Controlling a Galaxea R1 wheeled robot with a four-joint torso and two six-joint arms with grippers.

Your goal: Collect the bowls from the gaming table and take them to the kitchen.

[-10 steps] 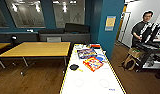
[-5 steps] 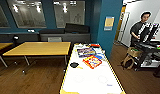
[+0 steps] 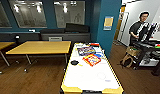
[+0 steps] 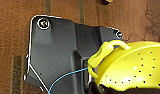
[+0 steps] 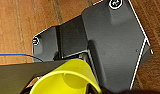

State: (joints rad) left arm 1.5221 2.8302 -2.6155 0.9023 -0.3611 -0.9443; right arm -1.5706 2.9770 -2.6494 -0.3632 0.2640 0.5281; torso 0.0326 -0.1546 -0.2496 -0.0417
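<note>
Facing gaming table (image 3: 92, 81); retreat step. Yellow bowl (image 3: 101, 75) in each pincer. Pincer state: holding. Next: back further away from the table.

1. left wrist plate (image 4: 56, 50): wide, dark grey, matte, with a thin pale outline along its edge.
2. round silver fittings sit at its corners, one of them ringed in white (image 4: 43, 23).
3. a thin blue cable (image 4: 68, 75) curves across it.
4. right wrist plate (image 5: 113, 47): the same dark grey, pale-edged, with a round fitting marked green (image 5: 115, 3).
5. a blue cable (image 5: 16, 55) runs beside it.
</note>
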